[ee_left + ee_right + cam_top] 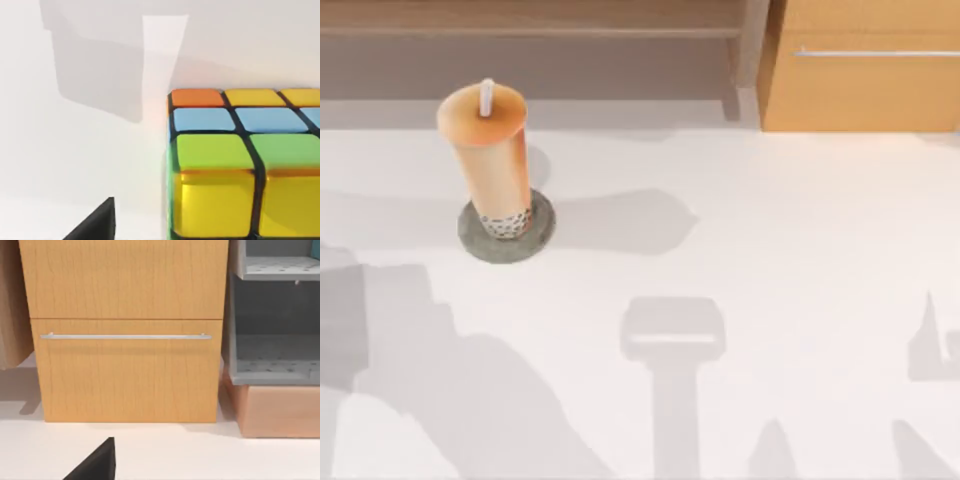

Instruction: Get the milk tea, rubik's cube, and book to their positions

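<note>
The milk tea, a tall clear cup of orange-tan drink with dark pearls, an orange lid and a white straw, stands upright on the round grey position disc at the table's back left. The rubik's cube sits close in the left wrist view on the white table, showing orange, yellow, blue and green tiles. A dark part of my left gripper shows beside it, apart from the cube. A dark part of my right gripper hangs over the table, facing the cabinet. The book is out of view.
A wooden cabinet with a metal drawer handle stands at the back right. Next to it is a grey open shelf unit on a tan base. A low wooden ledge runs along the back left.
</note>
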`<state>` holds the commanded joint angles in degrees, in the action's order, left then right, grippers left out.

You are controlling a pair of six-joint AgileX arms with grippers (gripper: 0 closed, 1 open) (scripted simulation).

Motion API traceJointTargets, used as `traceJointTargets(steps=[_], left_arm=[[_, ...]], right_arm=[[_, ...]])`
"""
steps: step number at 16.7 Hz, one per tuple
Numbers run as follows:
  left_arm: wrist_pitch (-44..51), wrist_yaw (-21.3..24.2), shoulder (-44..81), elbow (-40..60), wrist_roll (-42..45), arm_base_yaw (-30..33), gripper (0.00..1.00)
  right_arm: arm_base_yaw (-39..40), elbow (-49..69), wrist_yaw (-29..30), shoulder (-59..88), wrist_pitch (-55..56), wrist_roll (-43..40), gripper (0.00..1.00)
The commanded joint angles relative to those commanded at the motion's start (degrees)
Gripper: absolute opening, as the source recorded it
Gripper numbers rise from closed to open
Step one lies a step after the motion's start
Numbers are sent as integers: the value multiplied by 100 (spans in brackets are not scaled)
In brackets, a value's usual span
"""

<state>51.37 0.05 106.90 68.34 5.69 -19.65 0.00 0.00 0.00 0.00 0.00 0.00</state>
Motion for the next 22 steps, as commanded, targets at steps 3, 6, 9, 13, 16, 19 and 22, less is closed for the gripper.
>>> traceJointTargets(steps=[3, 6, 9, 13, 16, 19, 22], left_arm=[[-69, 0, 25, -51, 2, -1, 100], [-69, 0, 25, -51, 2, -1, 92], [-69, 0, 25, -51, 2, -1, 70], [-69, 0, 25, -51, 2, -1, 40], [-69, 0, 25, -51, 2, -1, 17], [-69, 0, 25, -51, 2, -1, 0], [-69, 0, 25, -51, 2, -1, 0]], right_arm=[[0, 0, 0, 0, 0, 0, 100], [0, 0, 0, 0, 0, 0, 100], [0, 0, 0, 0, 0, 0, 100], [0, 0, 0, 0, 0, 0, 100], [0, 0, 0, 0, 0, 0, 100], [0, 0, 0, 0, 0, 0, 100], [0, 0, 0, 0, 0, 0, 100]])
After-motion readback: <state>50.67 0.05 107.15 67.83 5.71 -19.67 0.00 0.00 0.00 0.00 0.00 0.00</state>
